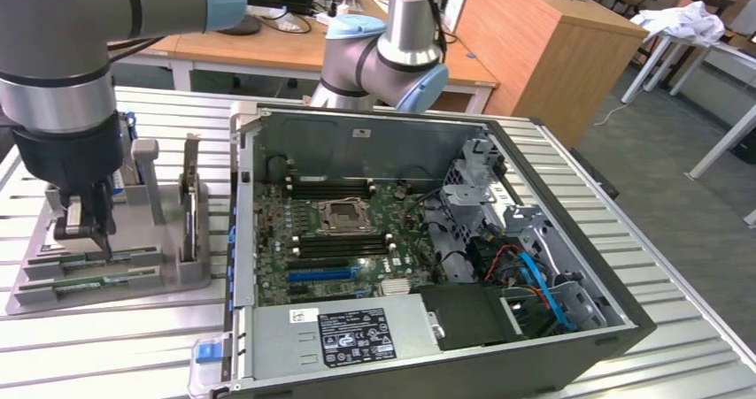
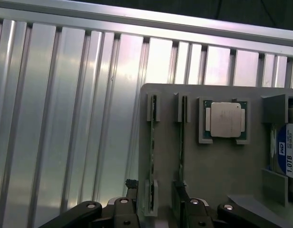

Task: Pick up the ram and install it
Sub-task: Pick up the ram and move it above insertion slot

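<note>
grey floor (image 1: 697, 204), wooden desks (image 1: 520, 36) behind a ribbed metal table (image 1: 661, 275), white-legged tables (image 1: 697, 63) beyond.

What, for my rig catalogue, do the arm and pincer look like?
The arm is silver-grey tubing with pale blue joint caps and a black wrist section. The pincer is black, with jointed links fixed by silver pins.

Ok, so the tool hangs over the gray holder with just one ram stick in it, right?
Not one: the wrist view shows two ram sticks standing in the holder. The tool does hang over it.
</note>
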Controlling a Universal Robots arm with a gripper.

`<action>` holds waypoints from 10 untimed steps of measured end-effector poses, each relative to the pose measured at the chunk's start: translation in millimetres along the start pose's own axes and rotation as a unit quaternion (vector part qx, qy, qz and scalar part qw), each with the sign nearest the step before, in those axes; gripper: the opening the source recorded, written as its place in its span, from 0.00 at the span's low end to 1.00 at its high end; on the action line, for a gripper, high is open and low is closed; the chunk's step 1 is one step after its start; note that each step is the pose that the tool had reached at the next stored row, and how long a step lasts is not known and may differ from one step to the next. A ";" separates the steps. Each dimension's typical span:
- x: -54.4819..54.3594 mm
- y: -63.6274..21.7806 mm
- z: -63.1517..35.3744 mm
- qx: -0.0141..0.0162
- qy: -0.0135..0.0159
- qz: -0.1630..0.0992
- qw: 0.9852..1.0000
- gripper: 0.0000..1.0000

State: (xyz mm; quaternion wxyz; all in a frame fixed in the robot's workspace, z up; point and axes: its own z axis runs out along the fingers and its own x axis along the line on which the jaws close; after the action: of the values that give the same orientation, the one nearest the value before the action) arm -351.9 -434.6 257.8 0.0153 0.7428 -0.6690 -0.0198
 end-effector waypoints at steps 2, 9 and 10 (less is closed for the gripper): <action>0.1 -0.3 3.5 0.000 0.000 0.000 1.000 0.42; 0.9 -1.1 16.3 0.000 0.000 0.000 1.000 0.42; 1.0 -1.3 18.1 0.000 0.000 0.000 1.000 0.42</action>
State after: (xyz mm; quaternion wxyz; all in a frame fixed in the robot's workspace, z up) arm -351.4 -435.4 239.6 0.0153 0.7429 -0.6689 -0.0198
